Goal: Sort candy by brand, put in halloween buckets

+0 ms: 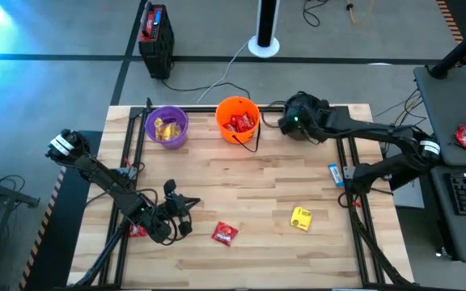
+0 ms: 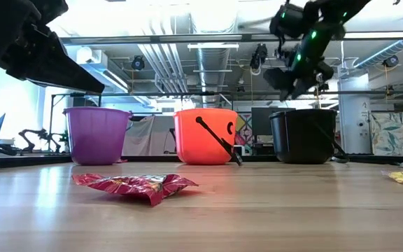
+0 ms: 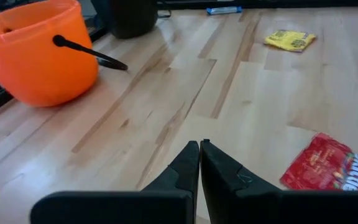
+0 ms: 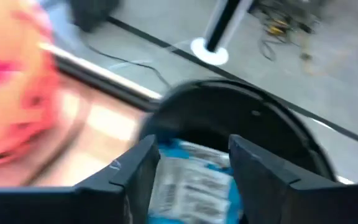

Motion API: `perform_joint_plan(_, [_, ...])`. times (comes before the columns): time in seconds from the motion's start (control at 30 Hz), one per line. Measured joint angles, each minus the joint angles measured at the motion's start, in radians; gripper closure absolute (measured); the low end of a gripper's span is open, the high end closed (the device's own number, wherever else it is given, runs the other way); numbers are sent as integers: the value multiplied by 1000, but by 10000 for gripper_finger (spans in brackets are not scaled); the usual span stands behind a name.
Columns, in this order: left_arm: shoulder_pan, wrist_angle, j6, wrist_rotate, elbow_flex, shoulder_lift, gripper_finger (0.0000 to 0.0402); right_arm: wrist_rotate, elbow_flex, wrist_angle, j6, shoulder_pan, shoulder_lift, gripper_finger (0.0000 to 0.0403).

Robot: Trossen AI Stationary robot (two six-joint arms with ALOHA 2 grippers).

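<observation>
Right wrist view: the right gripper (image 4: pixel 191 168) is seen spread open over the black bucket (image 4: pixel 253 118), a blue-and-white candy (image 4: pixel 191 180) lying between its fingers, while the left gripper (image 3: pixel 200 163) is clenched empty.

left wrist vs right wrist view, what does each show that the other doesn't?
Left wrist only: the shut left gripper low over the table, a red candy packet, a yellow packet and a blue-and-white packet lying loose. Right wrist only: the right gripper open above the black bucket's mouth, with blue-and-white packets inside it. Both: the orange bucket and the black bucket.
</observation>
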Motion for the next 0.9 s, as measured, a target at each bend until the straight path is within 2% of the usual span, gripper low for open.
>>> perform_joint_plan(0.13, [0,7,35,54,8,0,402,-59,0,3,-8,142,-66,205])
perform_joint_plan(0.33, [0,55,110,158,37,0,401,-301,-12,28,-89,459,-121,208])
perform_joint_plan(0.47, [0,72,181,227,91,0,393,-369,-22,24,-94,667,-112,207])
perform_joint_plan(0.57, [0,72,222,287,147,21,377,-376,-30,25,-53,803,-99,207])
perform_joint_plan(0.7, [-1,72,235,308,221,91,346,-368,-47,67,14,942,-92,207])
perform_joint_plan(0.9, [0,61,229,309,326,265,264,-315,-88,132,66,1067,-92,206])
